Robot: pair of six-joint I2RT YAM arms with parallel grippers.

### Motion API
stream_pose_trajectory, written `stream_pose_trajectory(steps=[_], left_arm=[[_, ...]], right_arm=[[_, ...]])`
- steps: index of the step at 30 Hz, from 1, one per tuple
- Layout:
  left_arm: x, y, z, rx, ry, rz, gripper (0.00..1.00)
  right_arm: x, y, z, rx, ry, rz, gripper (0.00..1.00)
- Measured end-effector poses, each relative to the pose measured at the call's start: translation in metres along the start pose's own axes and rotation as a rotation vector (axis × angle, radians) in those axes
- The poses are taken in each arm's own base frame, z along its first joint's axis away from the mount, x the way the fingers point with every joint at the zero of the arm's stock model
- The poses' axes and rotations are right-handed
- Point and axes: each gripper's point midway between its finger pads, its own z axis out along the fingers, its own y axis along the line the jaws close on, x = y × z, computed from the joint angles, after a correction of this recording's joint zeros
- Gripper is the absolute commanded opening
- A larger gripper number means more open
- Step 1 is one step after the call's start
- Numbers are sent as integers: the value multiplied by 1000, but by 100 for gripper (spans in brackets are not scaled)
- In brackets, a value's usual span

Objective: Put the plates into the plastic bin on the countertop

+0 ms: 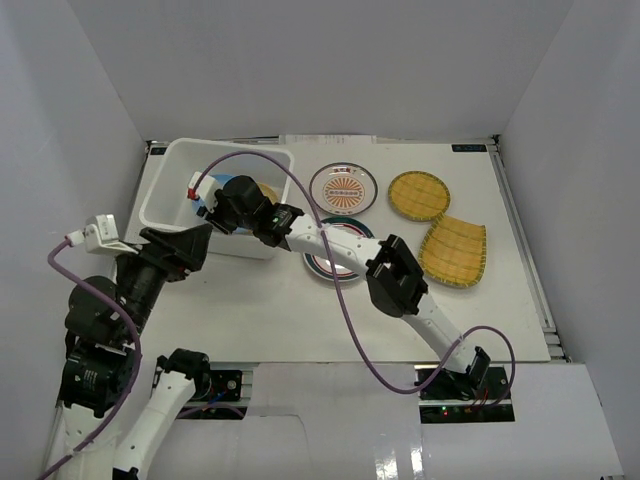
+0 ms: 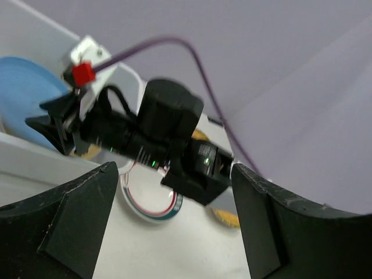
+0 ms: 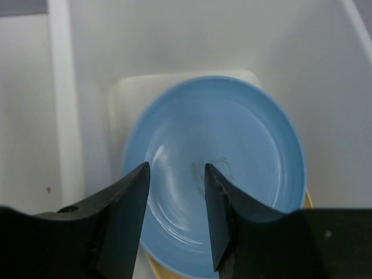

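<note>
Blue plate (image 3: 232, 133) beneath narrowly parted right end effector (image 3: 176, 170)

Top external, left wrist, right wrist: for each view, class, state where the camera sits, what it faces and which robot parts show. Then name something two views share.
Top external: above and behind the bases, looking down on the countertop; both arms show.
Left wrist: on the left arm, facing across at the right arm reaching over the plastic bin; the left gripper frames the bottom, fingers apart.
Right wrist: on the right arm, looking down into the bin; the right gripper fills the foreground.
Shared: both wrist views show the blue plate.
</note>
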Motion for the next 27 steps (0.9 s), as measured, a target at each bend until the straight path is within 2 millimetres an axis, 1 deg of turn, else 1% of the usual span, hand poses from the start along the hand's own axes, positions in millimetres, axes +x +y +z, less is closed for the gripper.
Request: stream_pose_trajectory(steps=[1,2,3,4,5,6,8,10,12,13,14,15,16,17,18,19,20,21,22,23,25,26,27], left_arm=[[11,5,-2,-5,37,-3,90],[22,10,-4,-11,71,-9,89],[32,14,-7,-15,102,-13,89],[40,17,-9,-16,130,-15,88],[48,20,-11,-19,156,-16,88],[55,23,-13,-22,181,-16,87],[67,25,-14,-18,227,-18,85],[76,25,-11,-10,270,-23,84],[89,24,-5,6,326,-34,83],[97,24,-1,14,361,-42,82],[106,24,4,20,399,-52,82],[115,25,11,26,434,-63,81],[125,28,17,27,468,-72,81],[135,33,21,19,502,-80,81],[147,39,24,6,536,-89,81],[157,45,27,-7,567,-97,81],[166,50,28,-20,595,-105,81],[173,54,28,-29,614,-111,80],[179,57,29,-33,628,-116,80],[183,59,29,-32,639,-117,81],[187,57,28,-19,655,-117,81],[187,55,28,-4,657,-109,81],[186,53,29,9,654,-101,82]], right_arm=[[-5,-1,2,2,-23,0,57],[-4,-3,2,9,-19,-2,64],[-7,-6,0,14,-30,5,65],[-9,-13,-2,24,-41,22,65],[-11,-13,-7,10,-52,45,65],[-13,-13,-14,-7,-63,75,65],[-16,-21,-37,-34,-76,163,61],[-26,-49,-70,-18,-122,250,55],[-33,-80,-112,30,-160,321,48],[-36,-99,-140,73,-187,353,42],[-35,-115,-169,121,-203,385,26],[-36,-128,-198,171,-228,413,22],[-36,-136,-221,211,-248,435,17],[-30,-139,-249,251,-258,473,15],[-24,-139,-271,282,-277,511,15],[-13,-137,-288,312,-283,544,15],[9,-131,-302,341,-260,592,20],[35,-125,-310,366,-223,643,28],[57,-121,-315,385,-191,685,47],[86,-113,-318,401,-147,738,56],[154,-93,-319,435,-4,837,67],[195,-78,-323,454,90,893,68],[223,-64,-328,465,167,938,68]])
